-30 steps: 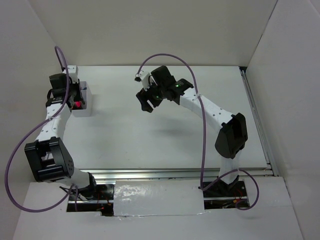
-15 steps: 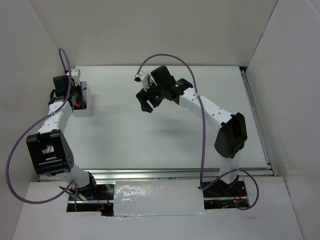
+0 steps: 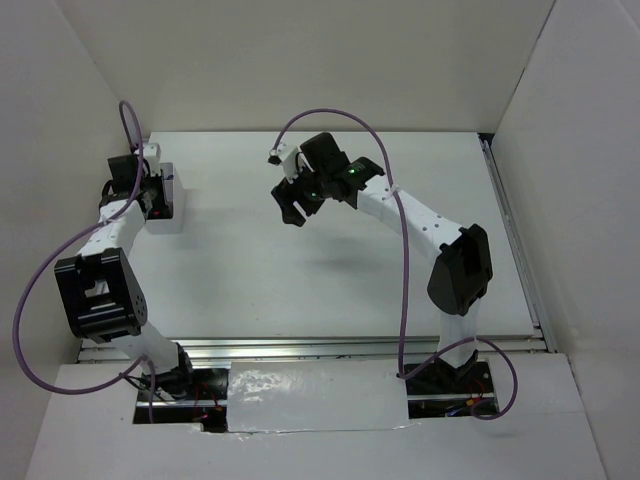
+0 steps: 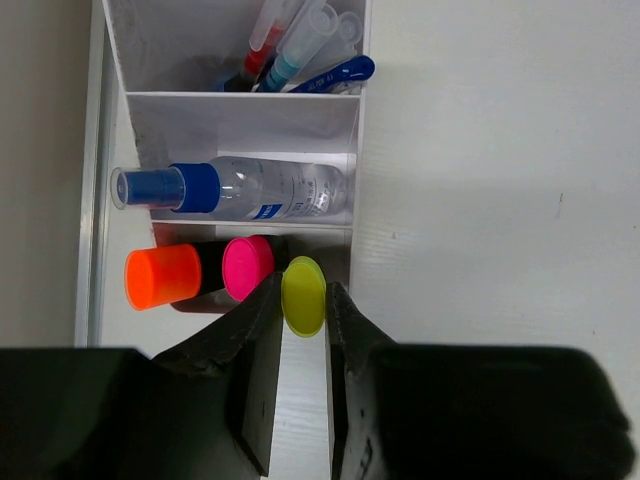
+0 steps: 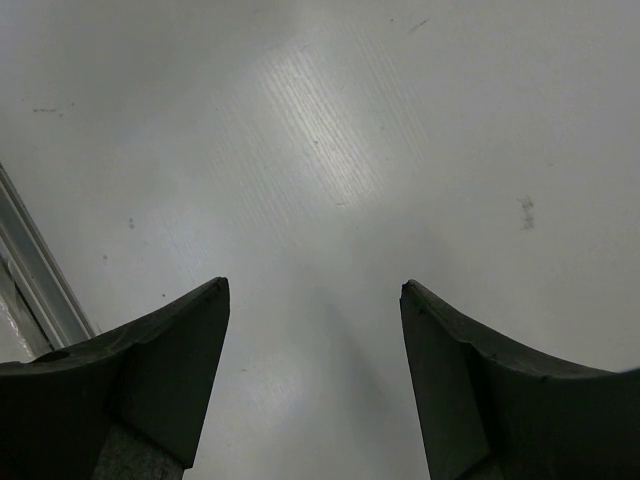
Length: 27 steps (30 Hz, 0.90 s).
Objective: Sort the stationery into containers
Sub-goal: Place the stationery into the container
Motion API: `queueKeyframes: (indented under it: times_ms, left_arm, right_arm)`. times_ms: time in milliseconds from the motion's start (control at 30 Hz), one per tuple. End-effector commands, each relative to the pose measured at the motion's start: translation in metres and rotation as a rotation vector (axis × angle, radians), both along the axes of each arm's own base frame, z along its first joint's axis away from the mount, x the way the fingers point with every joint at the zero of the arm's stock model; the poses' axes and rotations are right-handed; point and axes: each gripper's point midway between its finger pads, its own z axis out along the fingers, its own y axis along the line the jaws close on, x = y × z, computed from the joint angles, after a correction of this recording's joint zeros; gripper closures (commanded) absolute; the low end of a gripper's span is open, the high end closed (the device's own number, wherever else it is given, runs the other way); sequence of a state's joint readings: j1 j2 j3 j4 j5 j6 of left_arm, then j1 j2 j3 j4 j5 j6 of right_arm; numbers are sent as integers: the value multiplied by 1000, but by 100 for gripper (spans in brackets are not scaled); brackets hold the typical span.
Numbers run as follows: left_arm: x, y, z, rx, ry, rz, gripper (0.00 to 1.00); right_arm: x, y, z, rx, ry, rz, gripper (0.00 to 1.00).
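Left gripper (image 4: 301, 310): closed narrowly on the yellow-capped highlighter (image 4: 303, 292), gripped just below the cap and kept upright, judged so that it can be lowered cap-up.

Yellow-capped highlighter: held at the inner wall of the box's (image 4: 358, 140) nearest compartment, just beside the pink-capped highlighter (image 4: 247, 267) and orange-capped highlighter (image 4: 160, 276). Whether it is seated cannot be told.

Middle compartment: bottle (image 4: 260, 188), laid flat.

Farthest compartment: pens (image 4: 300, 55), grouped.

Box: set at the far-left corner of the table (image 5: 330, 120).

Right gripper (image 5: 313, 290): spread wide, nothing held, hung over bare table, judged parked clear.

Change noted: the left arm's elbow has been brought closer to the box; the right arm has barely shifted.
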<state>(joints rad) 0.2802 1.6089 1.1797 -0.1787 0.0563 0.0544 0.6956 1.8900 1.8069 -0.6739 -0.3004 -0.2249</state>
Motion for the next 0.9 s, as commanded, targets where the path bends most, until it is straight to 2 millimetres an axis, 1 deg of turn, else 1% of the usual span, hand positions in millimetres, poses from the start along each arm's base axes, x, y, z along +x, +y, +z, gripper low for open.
queueKeyframes:
  times_ms: [0,167,267,367,700,867]
  left_arm:
    - [16,9,20,26,-66,4,75]
    - [17,10,18,7,-65,7,75]
    - [17,11,18,7,-64,8,74]
    - [18,12,18,6,-62,12,69]
    - [20,10,16,-21,-59,3,67]
    - [20,10,14,-24,-57,2,64]
  right_arm:
    - [2,6,13,25,-15,9,24]
    - [2,5,12,21,-13,10,24]
    - [2,5,12,23,-13,9,24]
    - [2,6,13,22,-14,9,24]
    - [1,7,10,15,-12,12,24]
    - [0,8,9,14,-12,15,24]
